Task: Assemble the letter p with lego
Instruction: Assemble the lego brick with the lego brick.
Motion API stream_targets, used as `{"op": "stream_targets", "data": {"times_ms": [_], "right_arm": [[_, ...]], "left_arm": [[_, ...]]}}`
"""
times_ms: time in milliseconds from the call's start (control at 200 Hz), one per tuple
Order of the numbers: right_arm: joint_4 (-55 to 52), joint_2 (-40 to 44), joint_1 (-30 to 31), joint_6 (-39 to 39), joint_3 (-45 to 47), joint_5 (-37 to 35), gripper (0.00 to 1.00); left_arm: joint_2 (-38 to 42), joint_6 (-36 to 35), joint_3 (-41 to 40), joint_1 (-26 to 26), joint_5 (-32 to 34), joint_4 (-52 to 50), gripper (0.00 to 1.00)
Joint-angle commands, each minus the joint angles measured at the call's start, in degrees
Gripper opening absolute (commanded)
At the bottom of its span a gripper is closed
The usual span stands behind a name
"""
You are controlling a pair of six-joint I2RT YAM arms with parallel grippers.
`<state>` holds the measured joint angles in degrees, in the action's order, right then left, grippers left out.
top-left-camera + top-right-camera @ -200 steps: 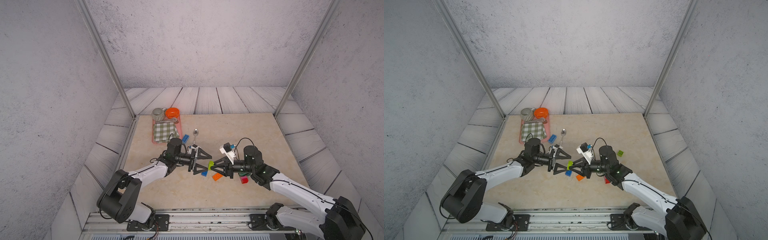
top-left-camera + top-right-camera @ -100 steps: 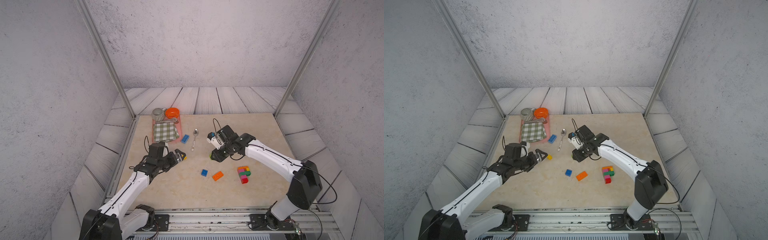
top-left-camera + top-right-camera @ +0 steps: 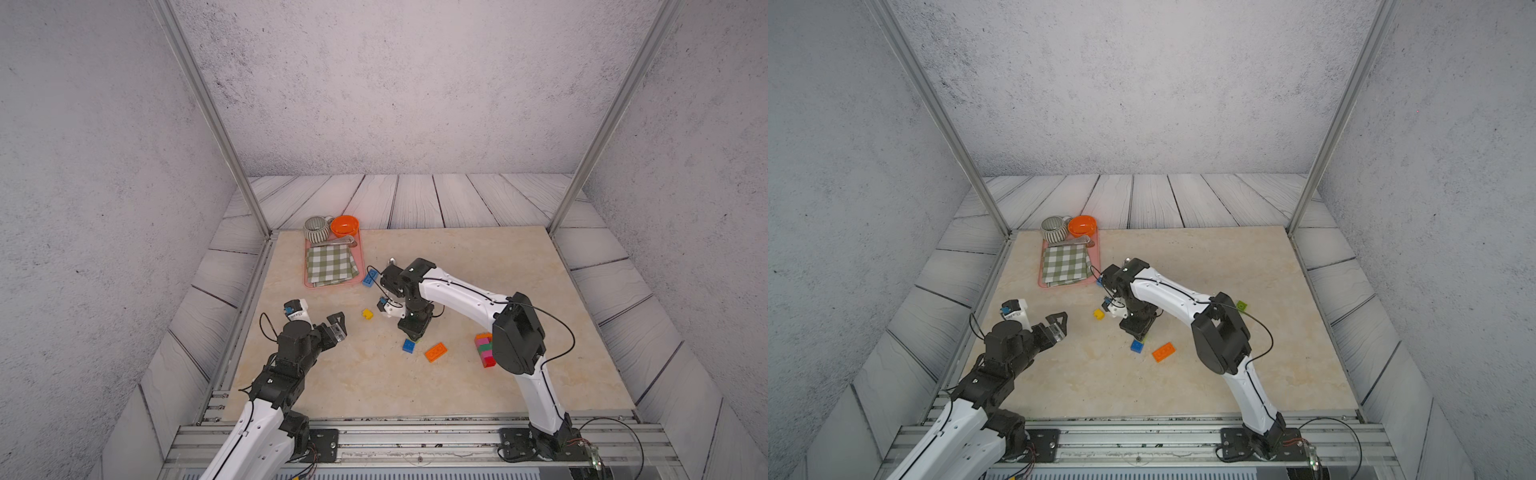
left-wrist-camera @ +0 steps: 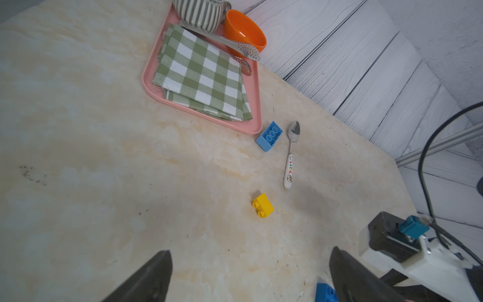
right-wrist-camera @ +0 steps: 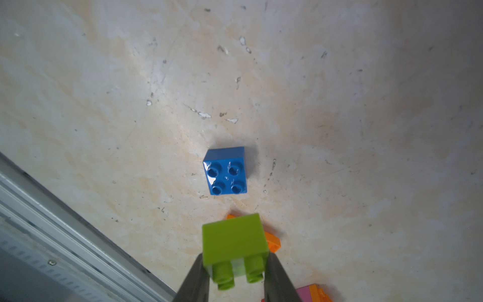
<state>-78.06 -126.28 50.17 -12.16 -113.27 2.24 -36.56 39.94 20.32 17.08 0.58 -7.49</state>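
- Right end effector (image 5: 236,274) clamped a lime brick (image 5: 235,240) above the surface (image 5: 104,104), near a blue square brick (image 5: 226,171).
- Left end effector (image 4: 251,252) stood wide apart, empty, yellow brick (image 4: 262,205) lying beyond it.

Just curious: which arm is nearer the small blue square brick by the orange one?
Right. The right end effector, holding a lime brick, hangs just beside the blue square brick; the left end effector is open, well off toward the left side.
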Motion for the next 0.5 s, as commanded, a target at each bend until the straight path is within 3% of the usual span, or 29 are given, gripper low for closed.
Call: {"op": "stream_targets", "data": {"times_ms": [0, 490], "right_arm": [[-7.18, -3.04, 0.52, -2.46, -4.65, -2.04, 0.0], [-11.22, -13.52, 2.51, -2.83, -15.03, -3.42, 0.0]], "left_arm": [[-2.67, -0.09, 1.26, -0.61, 0.98, -0.07, 0.98], [-6.6, 2.17, 0.53, -5.04, -4.44, 2.65, 0.98]]}}
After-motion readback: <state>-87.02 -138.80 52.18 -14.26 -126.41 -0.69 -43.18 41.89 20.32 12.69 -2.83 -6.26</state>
